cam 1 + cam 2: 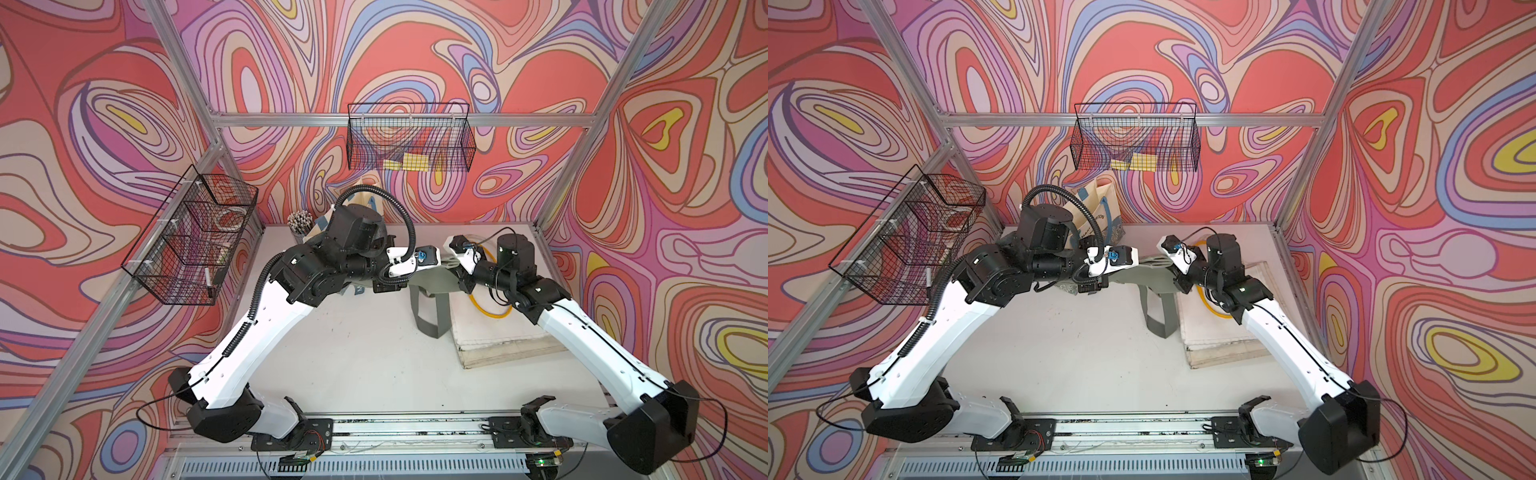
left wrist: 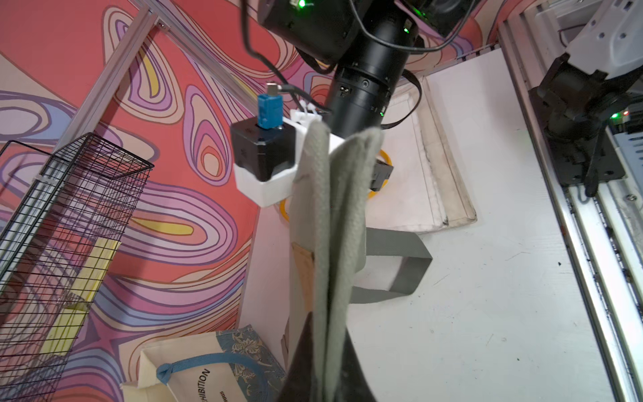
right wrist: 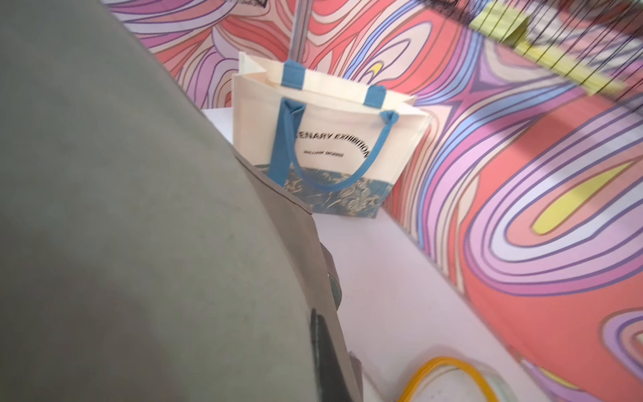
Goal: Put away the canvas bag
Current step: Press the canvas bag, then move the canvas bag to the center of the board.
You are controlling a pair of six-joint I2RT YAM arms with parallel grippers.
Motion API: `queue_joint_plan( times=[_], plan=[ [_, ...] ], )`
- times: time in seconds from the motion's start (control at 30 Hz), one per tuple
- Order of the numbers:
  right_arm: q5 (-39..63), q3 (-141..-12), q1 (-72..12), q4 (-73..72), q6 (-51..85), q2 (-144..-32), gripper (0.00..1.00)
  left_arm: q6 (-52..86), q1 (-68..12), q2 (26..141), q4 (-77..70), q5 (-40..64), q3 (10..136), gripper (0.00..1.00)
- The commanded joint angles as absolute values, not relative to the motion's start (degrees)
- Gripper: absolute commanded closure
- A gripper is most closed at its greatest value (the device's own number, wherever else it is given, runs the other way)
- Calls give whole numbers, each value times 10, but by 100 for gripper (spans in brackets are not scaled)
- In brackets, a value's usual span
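The grey-green canvas bag (image 1: pixel 434 286) hangs stretched between the two arms above the white tabletop (image 1: pixel 353 357), with its grey webbing handles (image 1: pixel 428 324) drooping below it. The left gripper (image 1: pixel 390 286) is clamped on one end of the fabric. The right gripper (image 1: pixel 462 282) is closed on the other end.

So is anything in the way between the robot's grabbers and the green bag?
No, nothing visible is in the way. The left gripper and the right gripper are both shut on the grey-green canvas bag, one at each end, and it hangs stretched between them.
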State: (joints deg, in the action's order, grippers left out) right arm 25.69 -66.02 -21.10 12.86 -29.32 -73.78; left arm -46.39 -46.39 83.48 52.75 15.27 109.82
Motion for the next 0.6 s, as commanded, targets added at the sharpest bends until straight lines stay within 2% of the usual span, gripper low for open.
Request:
queue_joint_plan(
  times=[0.0,0.17,0.3,0.5,0.57],
  plan=[
    [150,-703,-185,41,-334,-804,100,-497,-525,848,495,183,1151,100],
    [131,-758,-127,-81,-310,-880,100,-487,-568,870,452,173,1143,100],
    [98,-783,-104,-134,-321,-939,99,-467,-601,875,379,152,1072,100],
    [56,-745,-86,-208,-328,-1003,88,-390,-658,911,163,103,909,100],
    [42,-724,-81,-225,-312,-1012,79,-375,-681,944,74,48,879,100]
  ],
)
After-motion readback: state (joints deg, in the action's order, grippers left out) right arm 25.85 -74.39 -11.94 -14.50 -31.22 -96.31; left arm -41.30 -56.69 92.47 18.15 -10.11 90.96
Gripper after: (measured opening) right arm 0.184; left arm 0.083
